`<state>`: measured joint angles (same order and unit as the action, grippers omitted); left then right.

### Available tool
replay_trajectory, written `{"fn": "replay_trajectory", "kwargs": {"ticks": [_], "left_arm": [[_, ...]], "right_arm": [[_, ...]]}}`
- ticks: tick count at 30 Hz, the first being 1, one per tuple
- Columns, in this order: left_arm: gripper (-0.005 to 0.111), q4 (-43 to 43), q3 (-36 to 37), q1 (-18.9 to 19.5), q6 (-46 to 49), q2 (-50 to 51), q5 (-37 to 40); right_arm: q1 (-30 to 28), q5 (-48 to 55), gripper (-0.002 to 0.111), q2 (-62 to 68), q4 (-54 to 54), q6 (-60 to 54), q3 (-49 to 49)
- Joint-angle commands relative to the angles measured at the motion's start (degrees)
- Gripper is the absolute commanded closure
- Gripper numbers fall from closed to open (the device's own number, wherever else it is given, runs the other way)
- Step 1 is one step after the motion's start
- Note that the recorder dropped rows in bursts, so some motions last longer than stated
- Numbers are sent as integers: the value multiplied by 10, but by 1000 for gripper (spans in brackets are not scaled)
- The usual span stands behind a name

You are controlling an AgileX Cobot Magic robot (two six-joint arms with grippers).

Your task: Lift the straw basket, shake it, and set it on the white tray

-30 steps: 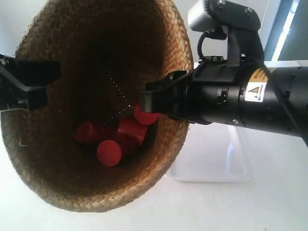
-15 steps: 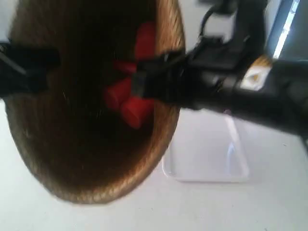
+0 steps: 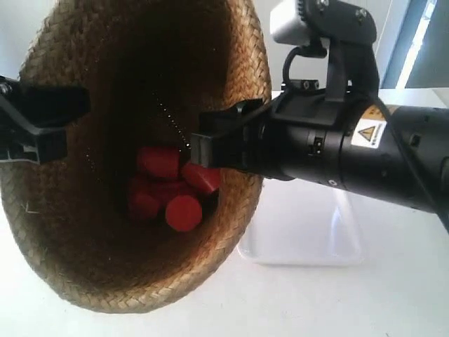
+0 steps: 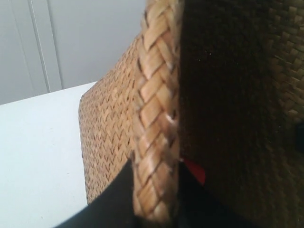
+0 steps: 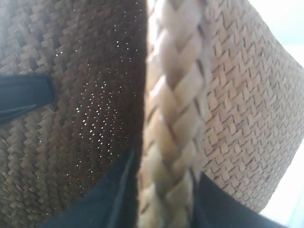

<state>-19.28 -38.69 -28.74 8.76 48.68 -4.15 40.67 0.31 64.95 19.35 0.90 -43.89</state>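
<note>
I hold the straw basket point(image 3: 140, 274) aloft, left gripper point(image 4: 154, 192) and right gripper point(image 5: 164, 194) each clamping its rim; placement on the white tray point(image 3: 309, 242) is not yet done.

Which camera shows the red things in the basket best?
The exterior view: it looks into the straw basket at the red cylinders piled inside. The left wrist view catches only a sliver of red; the right wrist view shows none.

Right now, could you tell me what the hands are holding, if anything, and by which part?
The left hand and right hand both hold the straw basket by its braided rim, on opposite sides, one finger inside and one outside.
</note>
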Motion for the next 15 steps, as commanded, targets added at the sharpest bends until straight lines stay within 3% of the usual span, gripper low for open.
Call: {"fn": "replay_trajectory", "kwargs": {"ticks": [1, 4, 6, 9, 12, 15], "left_arm": [[107, -13, -20, -15, 9, -17, 35], [107, -5, -73, -28, 25, -79, 69], [107, 7, -83, -28, 38, -98, 45], [107, -11, -47, -11, 42, -37, -4], [107, -39, -31, -6, 17, 35, 27], [107, -38, -38, -6, 20, 34, 41]], "right_arm": [[16, 2, 108, -35, 5, 11, -23], [53, -3, 108, -112, -11, -3, -53], [64, -33, 108, -144, -21, -36, -56], [31, -83, 108, -89, 1, -86, -25], [-10, -47, 108, -3, 60, -61, -12], [-10, -27, 108, 6, 79, -34, -13]]}}
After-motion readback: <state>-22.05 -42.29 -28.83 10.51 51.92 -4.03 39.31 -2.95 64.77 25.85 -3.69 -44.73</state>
